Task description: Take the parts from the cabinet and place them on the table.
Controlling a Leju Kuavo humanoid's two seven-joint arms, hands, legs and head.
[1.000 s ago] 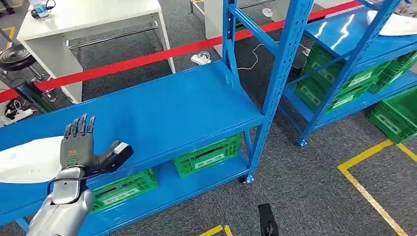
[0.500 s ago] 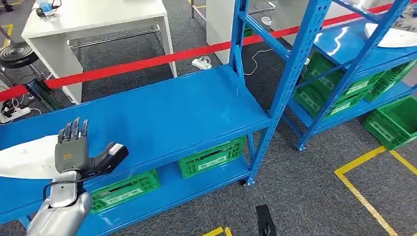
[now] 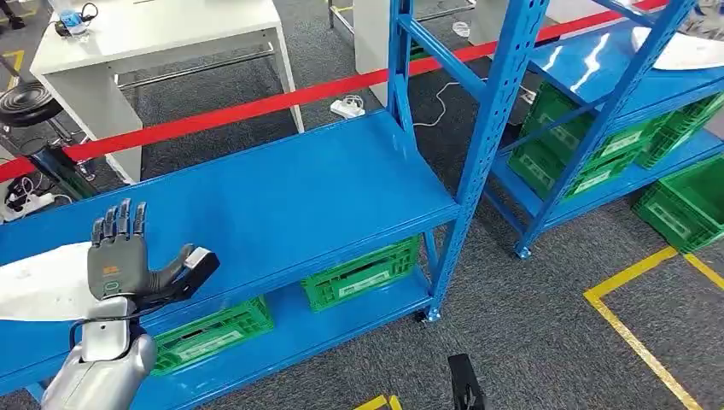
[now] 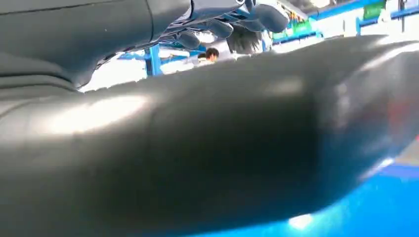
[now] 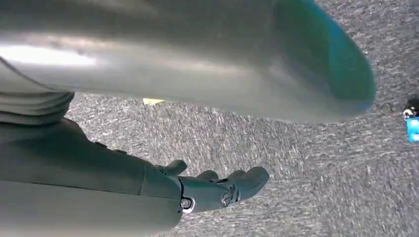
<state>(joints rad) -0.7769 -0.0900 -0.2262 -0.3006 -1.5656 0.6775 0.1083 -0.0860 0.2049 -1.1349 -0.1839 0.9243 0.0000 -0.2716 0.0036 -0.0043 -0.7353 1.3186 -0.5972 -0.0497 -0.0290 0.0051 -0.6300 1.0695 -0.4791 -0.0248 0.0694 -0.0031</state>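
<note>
A flat white part [image 3: 38,284] lies at the left end of the blue cabinet shelf [image 3: 282,196]. My left hand [image 3: 119,260] is raised over the shelf's front edge, just right of that part, fingers spread and thumb out, holding nothing. In the left wrist view its thick thumb [image 4: 197,148] looms above the blue shelf surface [image 4: 346,219]. A second white part [image 3: 687,47] lies on the top shelf of the neighbouring rack at the far right. My right hand [image 5: 217,190] hangs over grey carpet with fingers loosely extended and nothing in them.
Green crates [image 3: 359,272] stand on the lower shelf. A blue upright post [image 3: 487,154] stands at the shelf's right end. A white table [image 3: 154,30] stands beyond the red barrier tape [image 3: 256,107]. Yellow floor lines [image 3: 640,342] mark the carpet at the right.
The camera has swayed slightly, shifting the whole scene. My left hand has stayed raised with fingers spread and drifted a little left, toward the white part.
</note>
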